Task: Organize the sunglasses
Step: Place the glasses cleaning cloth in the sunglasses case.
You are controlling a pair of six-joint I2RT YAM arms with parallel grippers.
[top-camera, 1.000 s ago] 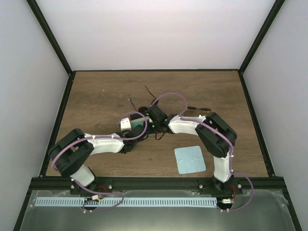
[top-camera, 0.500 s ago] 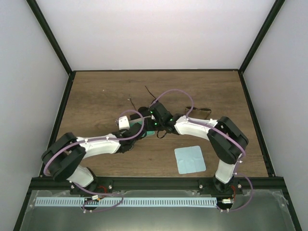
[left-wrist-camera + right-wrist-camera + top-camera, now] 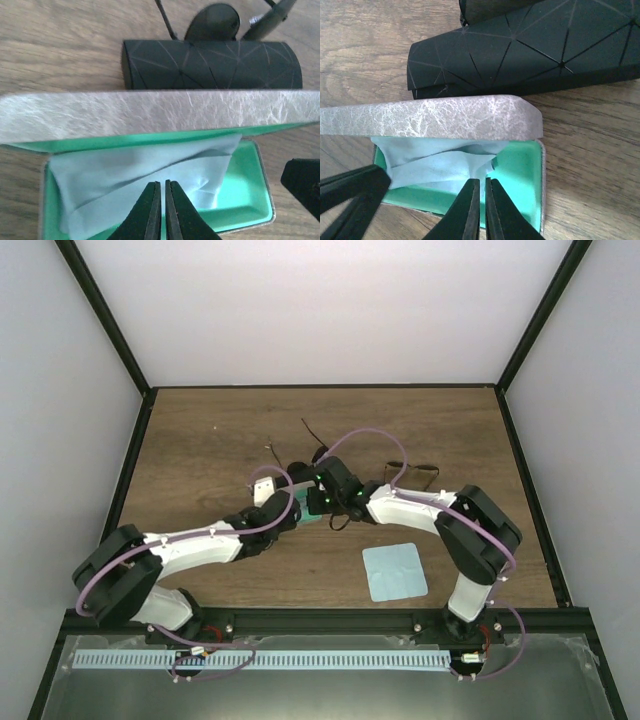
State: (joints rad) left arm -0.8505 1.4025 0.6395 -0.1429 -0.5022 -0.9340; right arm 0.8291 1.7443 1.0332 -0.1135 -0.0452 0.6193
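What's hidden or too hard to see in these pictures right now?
Top view: both arms cover most of the open case.
Left wrist view: the sunglasses show both lenses behind the black case; the top edge cuts off the rest.
Both wrist views: the cloth hides the case floor; whether the left claw or right claw pinches it is unclear.

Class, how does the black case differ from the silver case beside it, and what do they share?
The black case is matte with thin triangular lines; the silver case has a marbled finish and green lining. The black case is closed; the silver case is open, holding a light blue cloth. Both are oblong, on the wooden table.
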